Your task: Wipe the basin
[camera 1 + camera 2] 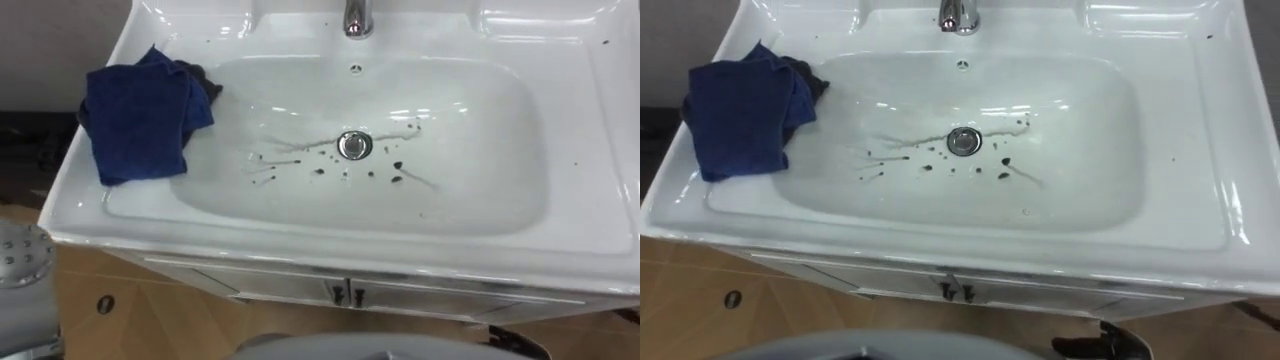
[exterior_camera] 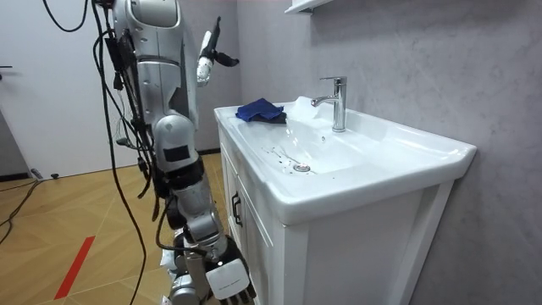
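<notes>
The left robot hand [image 2: 207,58] is held up high, above the height of the tap [image 1: 357,18] and well back from it on the robot's side. Its fingers are spread loose and nothing is gripped in them. The right robot hand [image 2: 230,280] is hung way down low, in front of the cabinet [image 1: 300,285] and well below the tap. The fingers look slack there too, with nothing carried.

So the blue cloth [image 1: 140,120] isn't being held at all. It's bunched up on the rim of the basin [image 1: 480,120], to the left of the tap and a bit nearer the robot, with its right edge draped over into the bowl.

Straight in front of the tap, the drain [image 1: 354,145] is seen at the bottom of the bowl. Dark specks and streaks [image 1: 397,167] are scattered round it, mostly out to both sides, and none of that is wiped off yet.

Below the tap, two small dark handles [image 1: 347,294] are set side by side on the cabinet front. The robot is stood close up to the cabinet, facing the tap, on a wood floor [image 2: 76,212].
</notes>
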### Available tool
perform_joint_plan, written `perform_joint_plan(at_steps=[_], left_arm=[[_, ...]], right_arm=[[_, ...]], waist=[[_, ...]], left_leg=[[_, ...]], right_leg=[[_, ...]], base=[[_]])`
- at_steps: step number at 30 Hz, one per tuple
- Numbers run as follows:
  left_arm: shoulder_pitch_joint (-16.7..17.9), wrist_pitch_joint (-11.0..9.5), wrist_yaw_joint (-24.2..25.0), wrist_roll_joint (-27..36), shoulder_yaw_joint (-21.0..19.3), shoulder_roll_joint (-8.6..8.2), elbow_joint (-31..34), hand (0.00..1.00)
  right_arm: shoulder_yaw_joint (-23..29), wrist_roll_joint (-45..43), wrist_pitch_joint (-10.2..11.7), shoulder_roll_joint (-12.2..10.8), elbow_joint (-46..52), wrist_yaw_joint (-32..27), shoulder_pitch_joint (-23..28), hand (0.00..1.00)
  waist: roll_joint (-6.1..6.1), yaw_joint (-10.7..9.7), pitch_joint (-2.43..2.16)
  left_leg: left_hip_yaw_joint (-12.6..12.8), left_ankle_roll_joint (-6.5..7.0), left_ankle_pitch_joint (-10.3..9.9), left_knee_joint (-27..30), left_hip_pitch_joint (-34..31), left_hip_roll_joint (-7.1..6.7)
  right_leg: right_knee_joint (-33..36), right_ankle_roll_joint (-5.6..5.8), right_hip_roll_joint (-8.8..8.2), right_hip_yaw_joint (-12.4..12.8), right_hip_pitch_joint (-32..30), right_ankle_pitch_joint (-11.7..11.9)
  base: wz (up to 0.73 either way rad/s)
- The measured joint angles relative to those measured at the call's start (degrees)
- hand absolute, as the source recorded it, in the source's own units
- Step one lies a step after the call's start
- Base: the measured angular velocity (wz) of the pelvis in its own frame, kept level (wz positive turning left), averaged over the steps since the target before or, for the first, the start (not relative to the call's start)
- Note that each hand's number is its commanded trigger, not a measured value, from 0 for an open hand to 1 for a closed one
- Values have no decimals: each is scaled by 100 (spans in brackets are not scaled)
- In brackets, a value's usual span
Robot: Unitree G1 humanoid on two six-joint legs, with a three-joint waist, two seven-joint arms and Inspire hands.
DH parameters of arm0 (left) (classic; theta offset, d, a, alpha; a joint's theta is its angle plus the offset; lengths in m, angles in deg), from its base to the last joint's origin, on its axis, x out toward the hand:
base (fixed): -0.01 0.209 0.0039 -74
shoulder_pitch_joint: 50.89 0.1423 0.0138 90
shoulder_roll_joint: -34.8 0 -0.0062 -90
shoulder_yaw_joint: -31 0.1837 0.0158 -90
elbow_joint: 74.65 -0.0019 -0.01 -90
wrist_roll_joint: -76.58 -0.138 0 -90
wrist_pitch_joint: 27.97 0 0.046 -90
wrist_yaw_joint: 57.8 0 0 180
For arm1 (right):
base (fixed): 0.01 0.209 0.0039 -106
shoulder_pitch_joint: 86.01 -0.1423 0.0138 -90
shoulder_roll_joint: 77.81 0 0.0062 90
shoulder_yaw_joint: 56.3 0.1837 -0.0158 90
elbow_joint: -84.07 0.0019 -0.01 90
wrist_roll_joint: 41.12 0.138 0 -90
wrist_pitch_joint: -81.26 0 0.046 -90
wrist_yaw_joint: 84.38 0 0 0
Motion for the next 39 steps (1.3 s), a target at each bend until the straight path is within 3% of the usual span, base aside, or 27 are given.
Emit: perform_joint_plan(at_steps=[7,12,14,17,25,31,39], left_arm=[[3,-1,121,-14,641,-61,-122,0],[4,-5,223,-50,739,-165,-324,0],[5,-14,222,-59,745,-179,-370,0],[1,-11,250,-171,789,-183,-573,0],[-37,11,378,-281,1498,-182,-1243,0],[-217,125,483,-507,1766,-182,-1560,0],[-416,226,590,-1128,1819,-188,-1992,0]], right_arm=[[-1,430,43,2,-349,23,-32,0],[57,413,50,12,-363,84,-28,0],[64,408,49,9,-392,99,-27,0],[73,356,45,-12,-405,144,-39,0],[0,637,-8,-114,-433,131,-40,0],[10,635,-13,-108,-431,142,-41,0],[7,649,-23,-67,-434,191,-40,0]], waist=[[-13,-186,8],[-36,-357,20],[-93,-419,47],[-111,-470,37],[-217,-608,20],[-187,-712,9],[-91,-778,7]], left_leg=[[33,0,0,-4,24,60],[41,0,-1,-5,66,69],[98,0,0,-46,106,79],[166,0,0,-56,150,90],[309,0,-1,-78,159,121],[298,0,-1,-81,120,131],[321,0,-1,-84,114,152]], right_leg=[[1,-44,58,64,-11,50],[-1,-48,78,130,13,54],[3,-47,88,180,10,54],[0,-48,96,286,-4,59],[-9,-63,142,450,-39,90],[-7,-77,157,527,-105,98],[2,-100,178,597,-114,120]], base=[[-5],[-4],[-9],[-19],[-10],[-6],[-5]])
